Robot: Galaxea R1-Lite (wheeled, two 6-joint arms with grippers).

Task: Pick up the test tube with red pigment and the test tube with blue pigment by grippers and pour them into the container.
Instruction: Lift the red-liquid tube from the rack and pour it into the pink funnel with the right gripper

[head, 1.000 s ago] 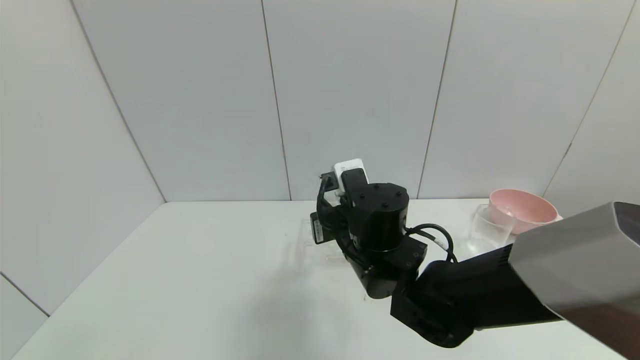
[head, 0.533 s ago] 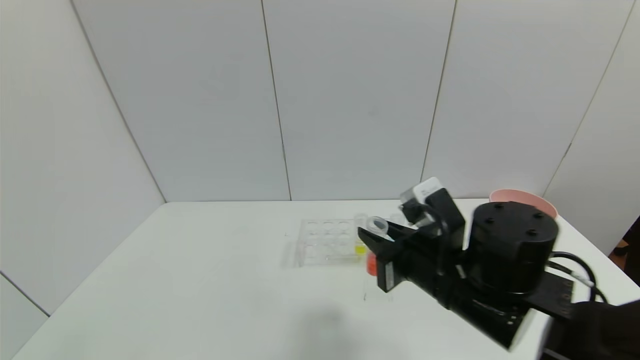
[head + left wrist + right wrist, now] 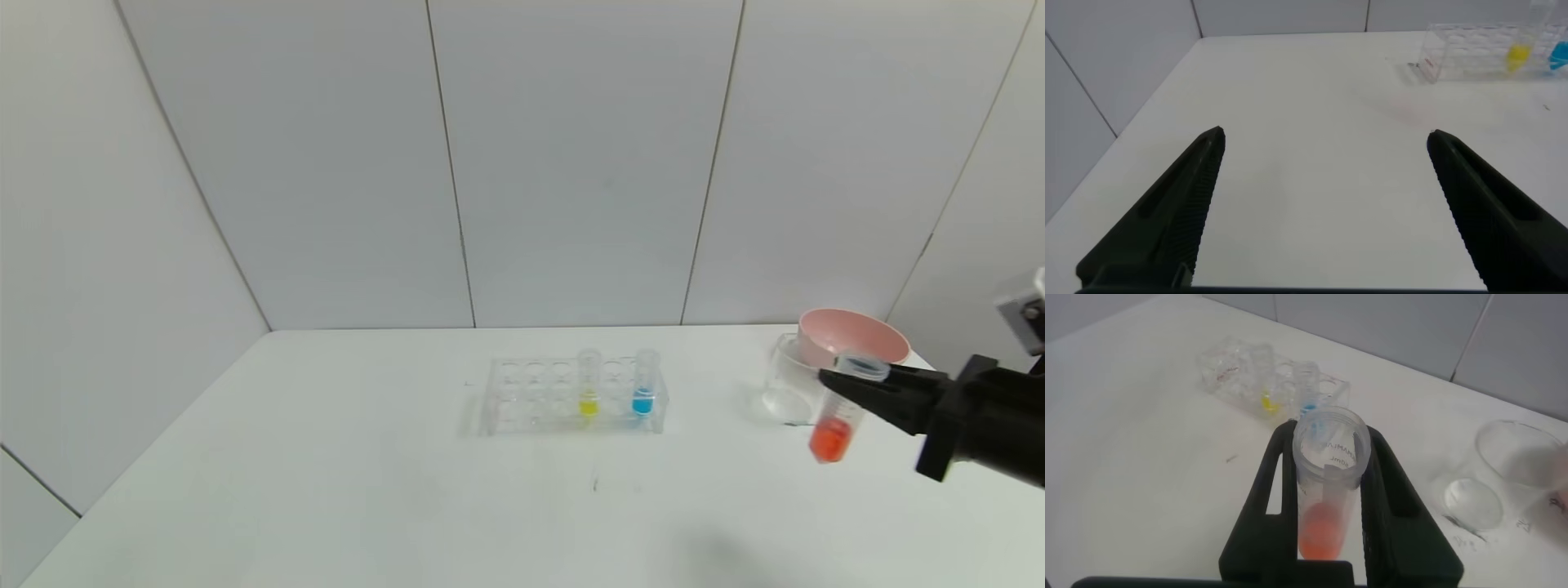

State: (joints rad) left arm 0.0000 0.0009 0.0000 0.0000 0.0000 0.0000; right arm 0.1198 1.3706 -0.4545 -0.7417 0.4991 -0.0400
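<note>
My right gripper (image 3: 857,384) is shut on the test tube with red pigment (image 3: 834,420), gripping it just under its rim and holding it upright above the table, close in front of the clear glass container (image 3: 788,384). The right wrist view shows the tube (image 3: 1327,490) between the black fingers (image 3: 1278,482), with the container (image 3: 1515,478) off to one side. The test tube with blue pigment (image 3: 644,392) stands in the clear rack (image 3: 522,396) next to a yellow-liquid tube (image 3: 589,392). My left gripper (image 3: 1323,139) is open and empty over bare table, out of the head view.
A pink bowl (image 3: 853,339) stands right behind the container at the table's far right. The rack with its two tubes (image 3: 1278,380) sits mid-table. The white walls close the table at the back and left.
My right gripper has carried the red tube from the rack rightward to beside the container, uncovering the rack and its two tubes.
</note>
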